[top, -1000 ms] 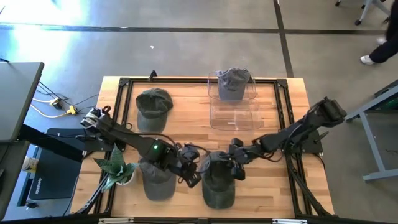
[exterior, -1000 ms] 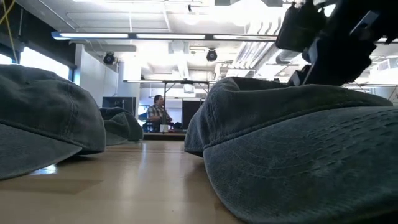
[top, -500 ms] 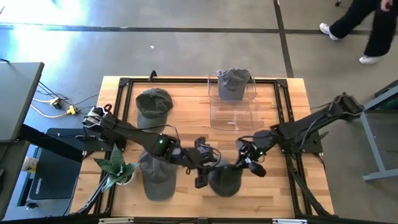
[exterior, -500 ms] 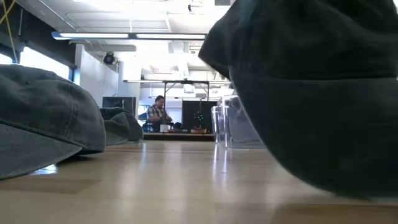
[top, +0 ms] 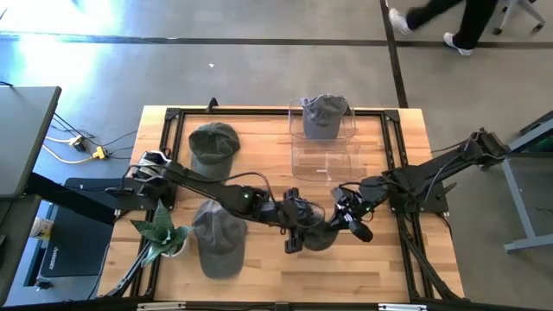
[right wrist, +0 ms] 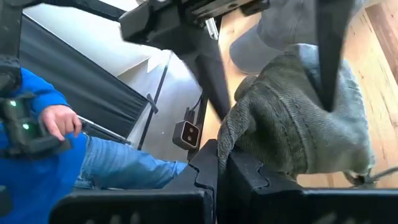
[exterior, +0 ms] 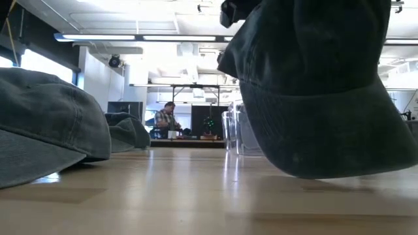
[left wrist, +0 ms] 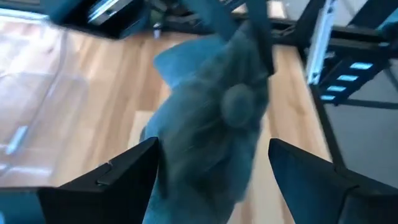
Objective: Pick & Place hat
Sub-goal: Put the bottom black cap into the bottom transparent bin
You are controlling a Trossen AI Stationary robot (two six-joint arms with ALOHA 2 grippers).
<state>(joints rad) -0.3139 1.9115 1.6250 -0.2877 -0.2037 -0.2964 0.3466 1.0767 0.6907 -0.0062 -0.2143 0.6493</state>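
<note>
A grey-green hat point(top: 316, 238) hangs bunched over the table's near middle, brim point(exterior: 326, 147) lowest, with my right gripper point(top: 335, 223) shut on it. My left gripper point(top: 294, 231) is open just left of the hat. In the left wrist view its fingers point(left wrist: 127, 177) stand on either side of the crown point(left wrist: 211, 124); I cannot tell whether they touch it. Another hat point(top: 213, 147) lies on its brim at the far left. A second one point(top: 218, 244) lies at the near left. A third point(top: 324, 117) sits in a clear box. My right gripper pinches a bunched fold of the crown's cloth point(right wrist: 229, 144) between its two shut fingers, at the hat's upper end, away from the brim. The fingers come from the table's right, slanting down. The hat hangs below them, slack and clear of the table.
A clear box point(top: 324, 160) stands at the far middle. A small green plant point(top: 160, 231) is at the near left corner. A black frame point(top: 173, 130) borders the table. A person in blue point(right wrist: 56, 124) shows beyond the table's edge.
My right gripper has taken hold of the hat that lay at the table's near middle and lifted it. The hat now hangs bunched and clear of the wood. My left gripper has moved toward the table's right edge, up against the hanging hat.
</note>
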